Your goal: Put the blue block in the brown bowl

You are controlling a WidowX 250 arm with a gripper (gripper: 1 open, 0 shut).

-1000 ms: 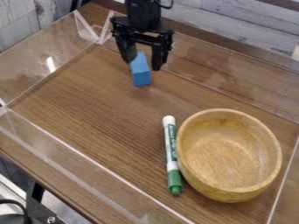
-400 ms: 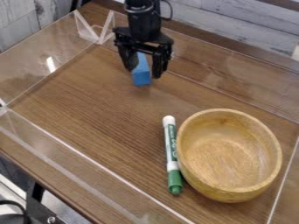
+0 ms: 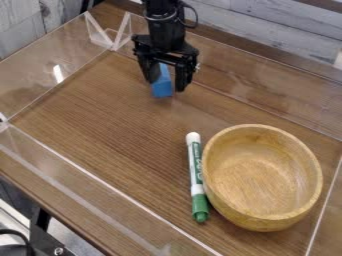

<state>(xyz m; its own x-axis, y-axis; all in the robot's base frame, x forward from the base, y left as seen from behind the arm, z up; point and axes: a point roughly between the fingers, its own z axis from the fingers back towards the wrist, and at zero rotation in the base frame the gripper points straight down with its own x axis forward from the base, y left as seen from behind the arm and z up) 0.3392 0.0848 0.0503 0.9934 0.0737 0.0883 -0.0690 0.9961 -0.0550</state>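
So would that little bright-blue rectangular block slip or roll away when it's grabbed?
The little bright-blue rectangular block probably won't roll: its faces look flat. Its matte finish suggests little slipping. It looks solid, so likely stiff between the open jaws.

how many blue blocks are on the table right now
1. The blue block stands near the far side of the wooden table, between the fingers of the open gripper. None seems hidden elsewhere.
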